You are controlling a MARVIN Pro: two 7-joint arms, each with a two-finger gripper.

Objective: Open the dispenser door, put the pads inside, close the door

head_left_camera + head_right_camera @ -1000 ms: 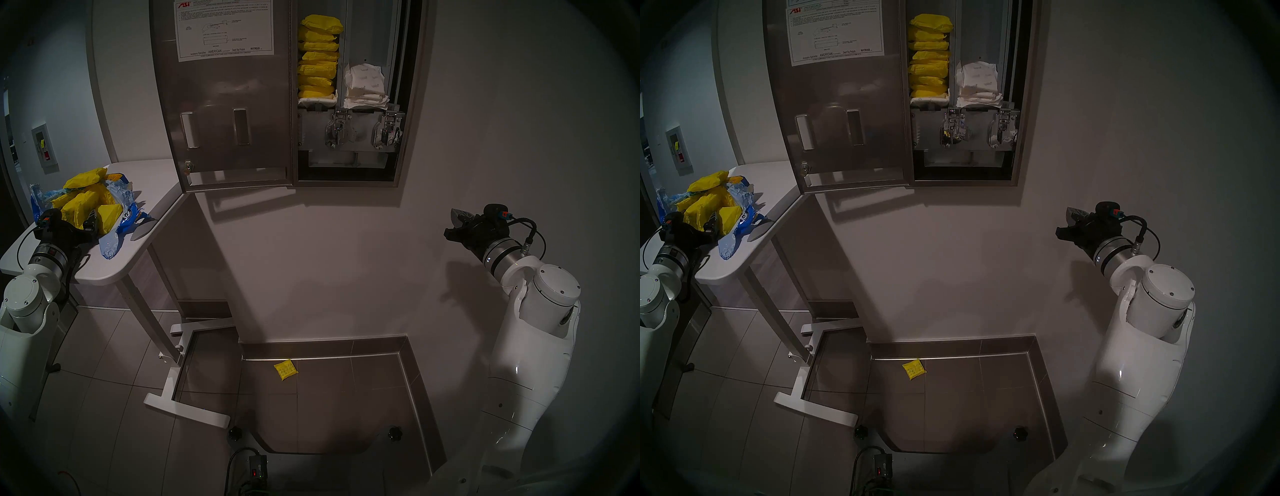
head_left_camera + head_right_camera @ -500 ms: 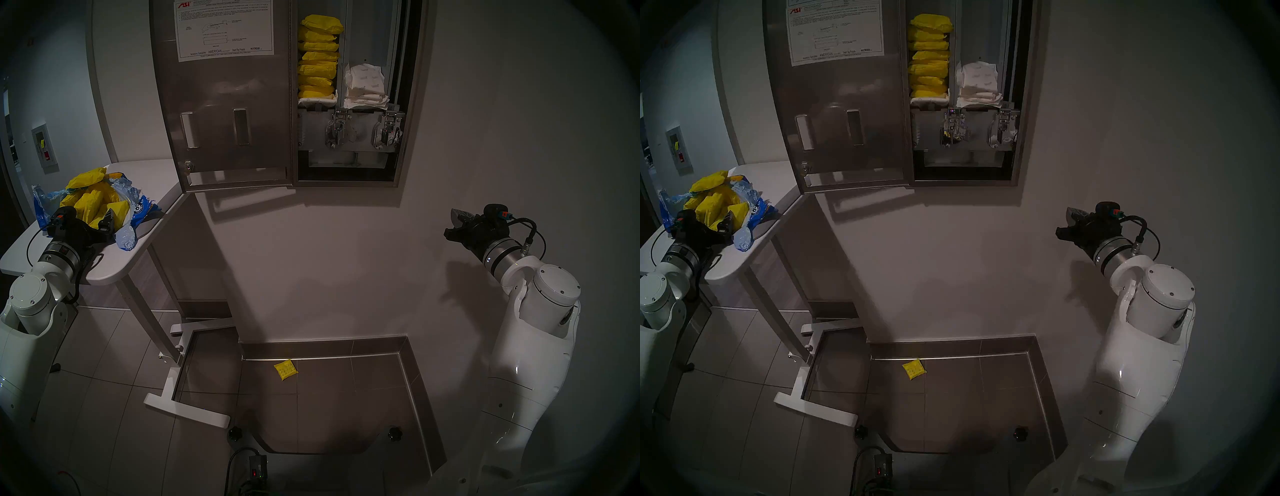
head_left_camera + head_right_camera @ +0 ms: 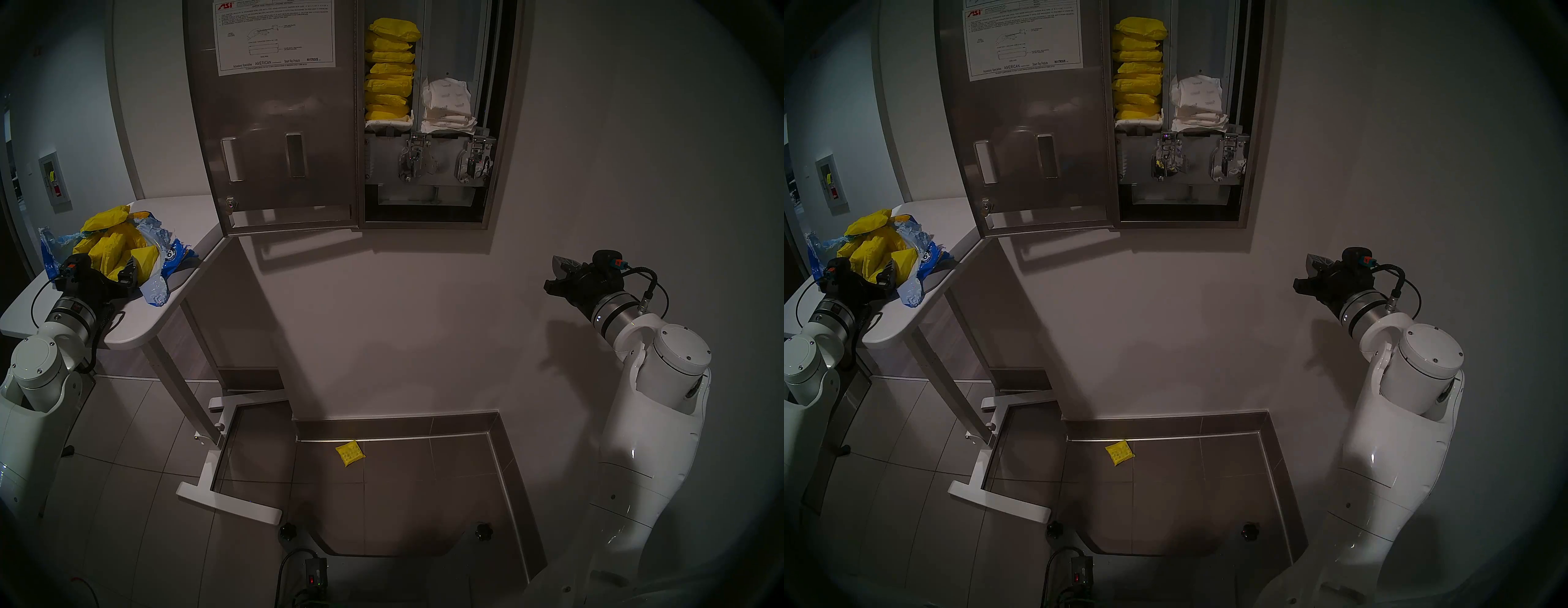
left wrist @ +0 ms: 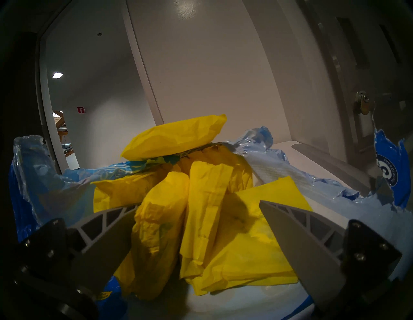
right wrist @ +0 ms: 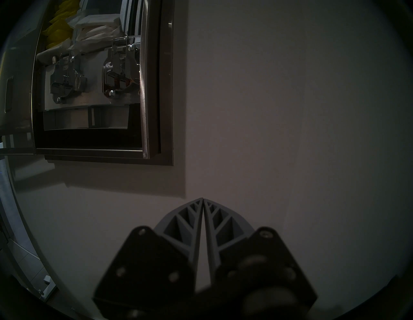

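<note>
Yellow pads are heaped in a torn blue plastic bag on the white counter, left side of the head view, and your left gripper is spread wide, fingers either side of the front packets but not pinching anything. More yellow ones are stacked in the left chute of the dispenser at top centre, white packets in the right chute. The dispenser door hangs wide open to the left. One stray pad lies on the floor tiles, lower centre. Your right gripper is pressed together, empty, facing the bare wall at right.
</note>
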